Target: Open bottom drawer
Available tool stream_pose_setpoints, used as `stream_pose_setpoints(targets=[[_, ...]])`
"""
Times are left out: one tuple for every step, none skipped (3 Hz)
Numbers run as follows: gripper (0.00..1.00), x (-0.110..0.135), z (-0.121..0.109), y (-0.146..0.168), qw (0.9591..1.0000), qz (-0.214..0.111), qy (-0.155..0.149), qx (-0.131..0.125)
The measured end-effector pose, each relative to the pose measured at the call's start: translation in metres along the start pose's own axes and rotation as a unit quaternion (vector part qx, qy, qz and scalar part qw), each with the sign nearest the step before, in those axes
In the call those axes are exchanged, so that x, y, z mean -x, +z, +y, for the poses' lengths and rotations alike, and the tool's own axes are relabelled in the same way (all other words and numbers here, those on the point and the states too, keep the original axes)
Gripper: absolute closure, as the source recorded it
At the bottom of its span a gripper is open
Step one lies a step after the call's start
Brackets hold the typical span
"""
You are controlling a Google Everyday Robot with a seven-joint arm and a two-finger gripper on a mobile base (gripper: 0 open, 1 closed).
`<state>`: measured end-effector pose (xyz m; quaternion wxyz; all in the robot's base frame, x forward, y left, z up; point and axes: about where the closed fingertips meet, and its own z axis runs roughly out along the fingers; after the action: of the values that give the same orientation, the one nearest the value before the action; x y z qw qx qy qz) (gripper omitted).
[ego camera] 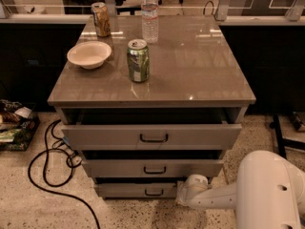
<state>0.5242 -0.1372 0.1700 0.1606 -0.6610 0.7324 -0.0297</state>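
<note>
The bottom drawer point(133, 190) is the lowest, thinnest grey front of the cabinet, with a small black loop handle point(153, 192). A dark gap shows above it. My gripper point(187, 193) is at the end of the white arm point(224, 198), low at the floor. It sits against the right end of the bottom drawer front, to the right of the handle. Its tip is hidden behind the white wrist.
The middle drawer point(153, 168) and the top drawer point(152, 136) stand partly pulled out above. On the cabinet top point(190, 66) are a green can point(137, 60), a bowl point(89, 54), a water bottle point(149, 14) and a brown can point(100, 19). A black cable point(47, 175) lies on the floor at left.
</note>
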Motion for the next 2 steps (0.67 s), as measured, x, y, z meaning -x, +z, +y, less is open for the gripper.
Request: stream_pose_setpoints(targets=[[0.86, 0.0002, -0.0001, -0.0006, 1.0, 0.0, 0.0, 0.0], [1.0, 0.0004, -0.0001, -0.001, 1.0, 0.0, 0.0, 0.0]])
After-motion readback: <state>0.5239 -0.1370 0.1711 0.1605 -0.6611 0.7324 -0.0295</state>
